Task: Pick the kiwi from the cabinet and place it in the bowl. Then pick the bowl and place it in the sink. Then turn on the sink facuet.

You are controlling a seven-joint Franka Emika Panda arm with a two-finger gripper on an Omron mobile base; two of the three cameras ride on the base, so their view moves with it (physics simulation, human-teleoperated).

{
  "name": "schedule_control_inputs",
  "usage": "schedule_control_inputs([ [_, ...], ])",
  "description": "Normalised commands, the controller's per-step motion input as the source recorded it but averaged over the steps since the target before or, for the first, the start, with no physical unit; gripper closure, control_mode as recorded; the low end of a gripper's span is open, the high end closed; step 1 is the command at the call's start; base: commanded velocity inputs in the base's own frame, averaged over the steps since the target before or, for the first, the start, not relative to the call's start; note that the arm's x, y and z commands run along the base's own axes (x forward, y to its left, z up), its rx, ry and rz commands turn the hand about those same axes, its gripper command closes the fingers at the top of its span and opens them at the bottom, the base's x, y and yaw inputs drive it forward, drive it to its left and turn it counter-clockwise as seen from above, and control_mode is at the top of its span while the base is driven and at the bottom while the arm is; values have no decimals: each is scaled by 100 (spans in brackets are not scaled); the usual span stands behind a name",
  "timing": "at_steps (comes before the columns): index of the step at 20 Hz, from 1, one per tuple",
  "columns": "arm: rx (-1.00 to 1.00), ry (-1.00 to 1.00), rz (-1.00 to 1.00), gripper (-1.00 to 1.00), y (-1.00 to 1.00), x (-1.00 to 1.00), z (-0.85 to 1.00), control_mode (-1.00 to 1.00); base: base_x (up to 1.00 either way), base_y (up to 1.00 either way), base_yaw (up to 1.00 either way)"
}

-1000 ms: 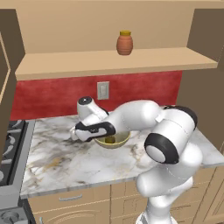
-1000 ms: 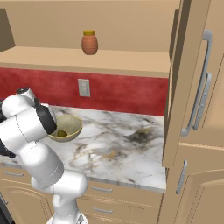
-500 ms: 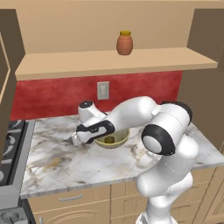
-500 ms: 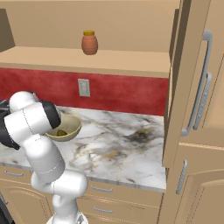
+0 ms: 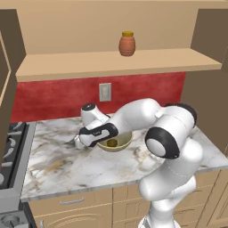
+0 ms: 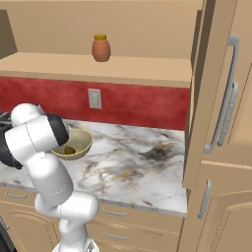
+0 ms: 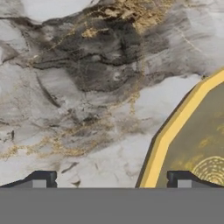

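The dull yellow bowl [image 5: 121, 143] stands on the marbled counter with the kiwi [image 5: 112, 143] lying inside it; both also show in the right base view, bowl [image 6: 78, 140] and kiwi [image 6: 70, 149]. My gripper [image 5: 82, 143] hangs low at the bowl's left edge. In the hand view my gripper [image 7: 111, 179] is open and straddles the bowl's rim [image 7: 173, 129]: one fingertip [image 7: 43, 178] over the counter, the other over the bowl's inside. The cabinet shelf [image 5: 116, 62] runs above. The sink and the sink facuet are out of view.
An orange-brown jar with a yellow lid [image 5: 127, 43] stands on the shelf. A stove [image 5: 9, 151] borders the counter on the left. A wall outlet [image 5: 105, 92] sits on the red backsplash. Tall cabinet doors with handles [image 6: 221, 98] close off the right.
My hand has sunk a little toward the bowl's left rim and the elbow has swung slightly. The jaws stayed open. Bowl and kiwi have not moved.
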Motion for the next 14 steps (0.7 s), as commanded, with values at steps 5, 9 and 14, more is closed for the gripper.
schedule_control_inputs([
  [5,0,0,0,100,-21,-24,-1,-100,0,0,0],
  [9,0,0,0,100,-9,-23,0,-100,0,0,0],
  [14,0,5,-3,100,0,-20,0,-100,0,0,0],
])
